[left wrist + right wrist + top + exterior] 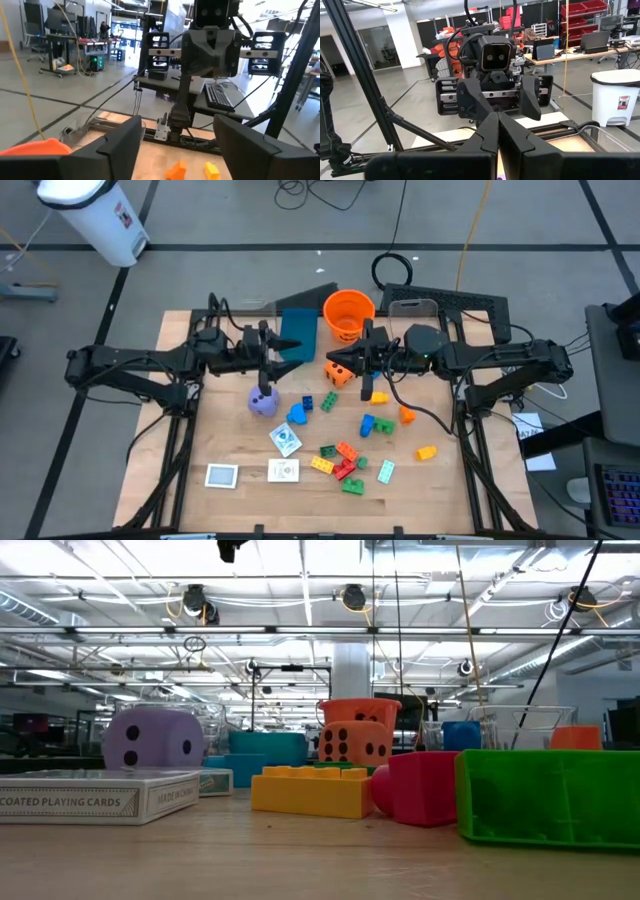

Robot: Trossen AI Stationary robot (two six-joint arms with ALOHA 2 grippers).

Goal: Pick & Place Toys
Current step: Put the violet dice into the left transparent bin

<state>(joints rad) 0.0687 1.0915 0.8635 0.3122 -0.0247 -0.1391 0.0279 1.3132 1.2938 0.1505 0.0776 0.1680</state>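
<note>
From above: left gripper [268, 360] hanging over the table's far left part, just beyond the purple die [263, 401], fingers parted, nothing between them. Right gripper [345, 361] at the far middle, over the orange die [339, 371] and just near of the orange bucket [348, 313], pressed shut, holding nothing. Teal box [297, 335] between the two arms at the far edge. Two dice in all. Three flat white cards [284, 439] toward the near left. Loose bricks scattered across the middle and right of the table [180, 330] — about a dozen, among them a blue one [297, 414], an orange one [406, 414], a yellow one [426, 451] and a red one [347, 450]; exact count hard to tell in the near cluster.

At table height: grippers out of sight, yet print on a card box readable here only — "playing cards" [95, 797]. Purple die [153, 738] behind it on the left, orange die [354, 743] farther back with the bucket [360, 710] behind, a yellow brick [310, 789], a red brick [415, 786] and a large green brick [548, 794] close up on the right.

Left wrist: own two fingers [120, 145] spread wide, empty gap; opposite arm beyond; two small bricks, orange [175, 170] and yellow [212, 170], on the wood, bucket rim [35, 148] at the edge.

Right wrist: own fingers [487, 135] closed tip to tip; left arm's gripper facing, jaws apart; white bin [618, 97] on the floor.
</note>
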